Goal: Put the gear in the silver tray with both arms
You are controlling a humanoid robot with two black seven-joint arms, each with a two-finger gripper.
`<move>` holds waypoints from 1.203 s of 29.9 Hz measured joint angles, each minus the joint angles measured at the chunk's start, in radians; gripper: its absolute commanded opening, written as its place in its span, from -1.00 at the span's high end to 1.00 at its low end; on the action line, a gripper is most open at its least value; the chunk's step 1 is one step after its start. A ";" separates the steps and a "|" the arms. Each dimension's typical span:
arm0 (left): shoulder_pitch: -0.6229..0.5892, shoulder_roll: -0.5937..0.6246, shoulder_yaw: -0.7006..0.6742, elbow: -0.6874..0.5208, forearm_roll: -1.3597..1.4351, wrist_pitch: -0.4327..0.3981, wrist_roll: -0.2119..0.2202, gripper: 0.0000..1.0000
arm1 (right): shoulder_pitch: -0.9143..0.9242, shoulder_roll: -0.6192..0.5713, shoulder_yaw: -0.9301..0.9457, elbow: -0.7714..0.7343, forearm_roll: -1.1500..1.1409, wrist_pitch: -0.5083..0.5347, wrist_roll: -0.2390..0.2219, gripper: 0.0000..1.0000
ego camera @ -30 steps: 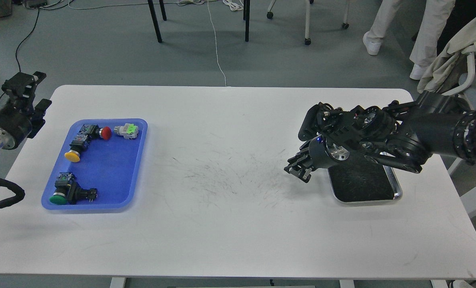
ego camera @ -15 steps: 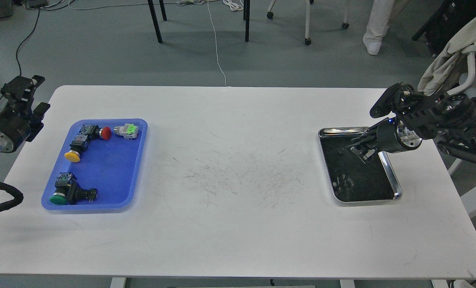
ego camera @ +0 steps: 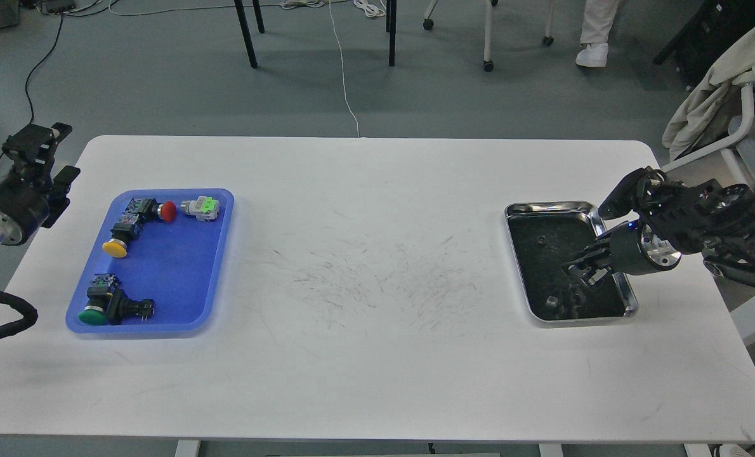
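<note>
The silver tray (ego camera: 545, 207) lies on the right side of the white table, with a shiny rim and a dark scuffed inside. Small dark pieces lie in it, one at the back (ego camera: 541, 239) and one near the front (ego camera: 552, 298); I cannot tell whether they are gears. My right gripper (ego camera: 582, 270) hangs low over the tray's front right part, pointing left. Its dark fingers blend into the tray, so I cannot see their gap or anything held. My left gripper (ego camera: 38, 149) is beyond the table's left edge, raised and away from everything.
A blue plastic tray (ego camera: 219, 254) on the left holds several push-button switches with red (ego camera: 169, 211), yellow (ego camera: 115, 248) and green (ego camera: 92, 315) caps. The table's middle is scuffed. Chair legs, cables and a chair with cloth (ego camera: 714, 95) stand beyond the table.
My right gripper moved from the table left of the silver tray to over its back, then forward and down over its front right. The left arm barely moved.
</note>
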 measured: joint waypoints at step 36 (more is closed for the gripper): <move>0.005 -0.001 -0.001 -0.001 -0.002 0.004 0.000 -0.65 | -0.031 0.010 0.078 -0.010 0.015 -0.057 0.000 -0.24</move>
